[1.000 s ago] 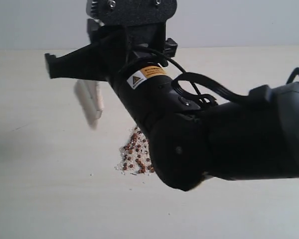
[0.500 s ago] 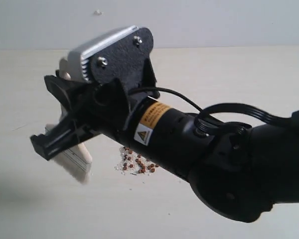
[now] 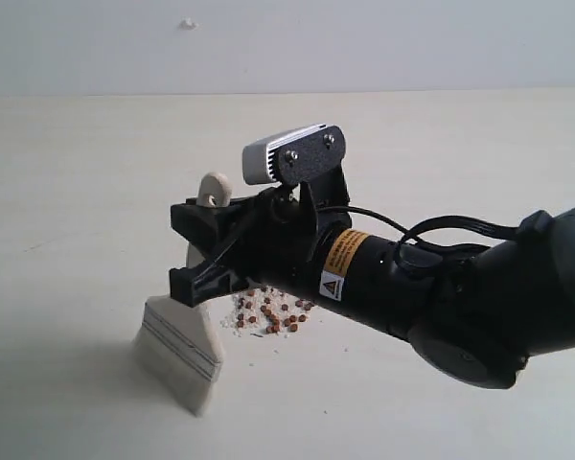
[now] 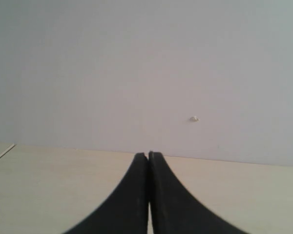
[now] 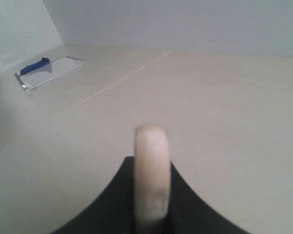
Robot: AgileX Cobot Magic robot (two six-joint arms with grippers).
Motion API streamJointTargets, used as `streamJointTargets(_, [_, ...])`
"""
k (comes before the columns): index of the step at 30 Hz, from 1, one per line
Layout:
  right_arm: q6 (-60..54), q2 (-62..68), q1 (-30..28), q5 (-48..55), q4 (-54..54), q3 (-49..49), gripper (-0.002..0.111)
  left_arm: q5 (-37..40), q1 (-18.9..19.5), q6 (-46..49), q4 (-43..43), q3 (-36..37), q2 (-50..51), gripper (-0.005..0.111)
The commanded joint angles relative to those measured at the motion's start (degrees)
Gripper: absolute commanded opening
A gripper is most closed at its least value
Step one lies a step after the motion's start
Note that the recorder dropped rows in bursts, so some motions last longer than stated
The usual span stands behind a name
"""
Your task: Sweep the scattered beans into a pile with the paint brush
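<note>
1. Nearest, at the near left of the table [image 3: 67,412], the paint brush [image 3: 182,347] stands head down. Its white bristles seem to meet the surface, and its cream handle tilts up and away to the holed end.
2. Just right of the brush head, and slightly farther back, lies the patch of beans. It is a loose scatter of reddish-brown beans [image 3: 289,327] with whitish crumbs along its left edge. A narrow strip of bare table separates it from the bristles.
3. Above the beans, the right gripper [image 3: 196,251] is clamped on the brush handle. One black finger sits on each side, and the right wrist view shows the handle end [image 5: 152,170] pinched between them.
4. The right arm [image 3: 441,297] reaches in from the right with its wrist camera [image 3: 289,159] on top. It hides the far edge of the patch.
5. The left gripper [image 4: 148,156] does not show in the exterior view. Its own camera shows its jaws pressed together with nothing between them, aimed at the wall [image 4: 136,73].
6. Far off on the table, the right wrist view shows a flat pale object with a blue handle [image 5: 45,72]. What it is cannot be told.
7. Judged from this, the gathering looks hardly begun, since the beans still lie scattered on the table. What remains is probably the sweeping of the beans into a pile.
</note>
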Motion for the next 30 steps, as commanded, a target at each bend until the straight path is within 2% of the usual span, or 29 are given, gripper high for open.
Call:
streamJointTargets(1, [2.17, 1.18, -4.32, 2.34, -4.04, -1.49, 0.0, 0.6, 0.13, 0.18, -0.07, 0.33, -0.28, 0.0])
streamJointTargets(14, [-7.02, 1.18, -9.62, 20.82, -3.26, -10.69, 0.0, 0.6, 0.13, 0.18, -0.07, 0.33, -0.28, 0.0])
streamJointTargets(23, [-11.65, 1.18, -10.96, 21.49, 0.24, -12.3, 0.0, 0.6, 0.13, 0.18, -0.07, 0.33, -0.28, 0.0])
streamJointTargets(30, [-9.1, 1.03, -10.96, 18.51, -1.56, -12.3, 0.0, 0.6, 0.13, 0.18, -0.07, 0.33, -0.28, 0.0])
